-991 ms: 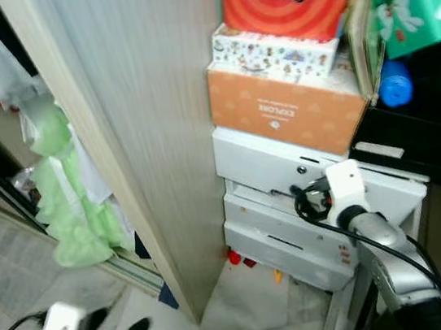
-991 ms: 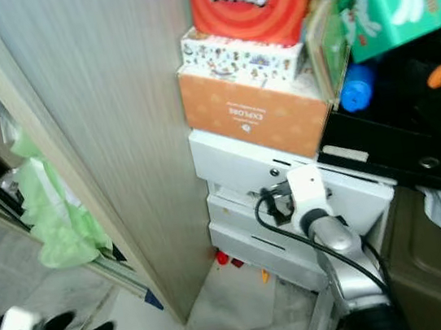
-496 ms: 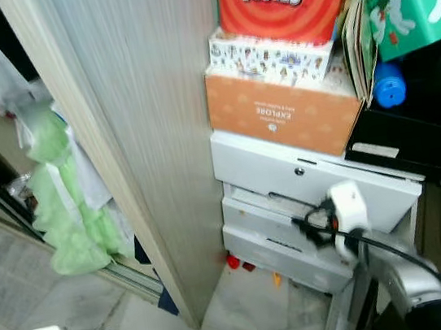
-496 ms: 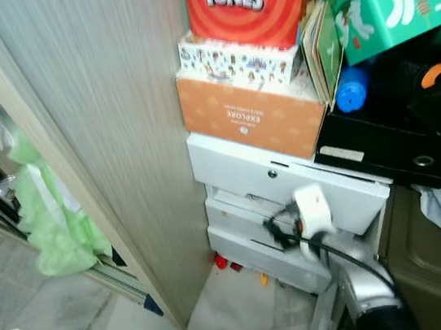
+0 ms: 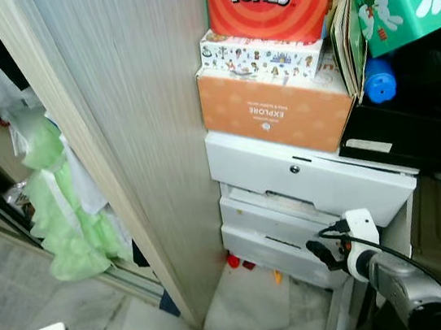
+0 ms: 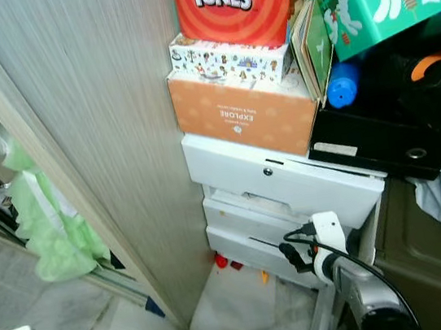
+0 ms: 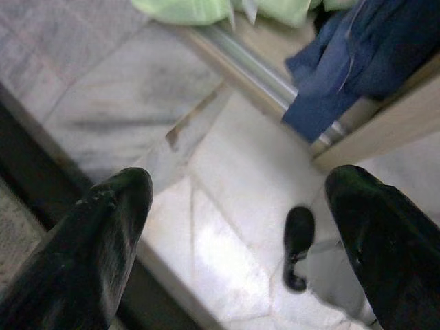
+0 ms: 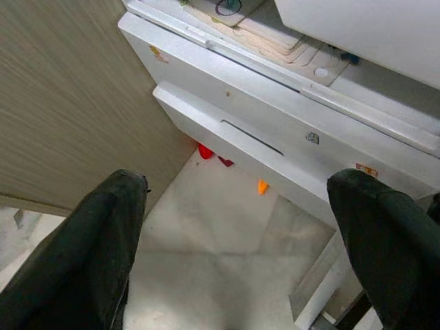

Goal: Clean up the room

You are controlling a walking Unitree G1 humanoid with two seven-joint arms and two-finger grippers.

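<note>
**Both grippers empty, right one at drawer stack; floor litter outstanding**

Head views: I see my right gripper (image 5: 319, 251) at five o'clock, fronting the white drawer unit (image 5: 306, 190), whose middle drawer stands ajar. An orange box (image 5: 275, 112) rests on top.

Left wrist view: left gripper (image 7: 234, 227), jaws wide apart, empty, over pale tiles; blue garment (image 7: 344, 65) at one o'clock.

Right wrist view: jaws apart, empty. Small red pieces (image 8: 206, 152) and an orange piece (image 8: 262, 186) lie below the drawers, likely the pickup targets.
</note>
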